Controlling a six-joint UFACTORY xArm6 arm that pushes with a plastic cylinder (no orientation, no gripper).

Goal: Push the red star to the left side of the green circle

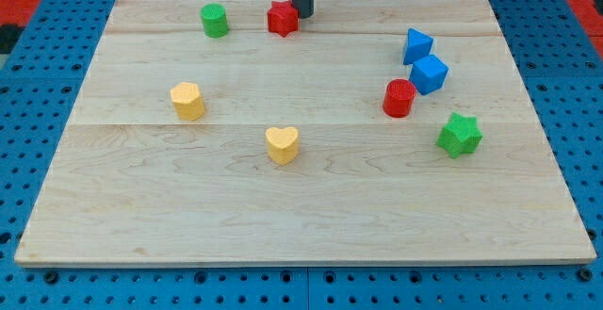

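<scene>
The red star [282,18] sits near the view's top edge of the wooden board, right of the green circle [215,20]. A gap of about one block's width separates them. My tip [302,14] is a dark rod coming down from the view's top; its end stands right against the red star's right side, touching or nearly touching it. The green circle lies to the view's left of both.
A yellow hexagon-like block [187,101] and a yellow heart [282,145] lie mid-board. At the view's right are a blue triangle-like block [417,45], a blue cube [430,73], a red cylinder [399,98] and a green star [459,135].
</scene>
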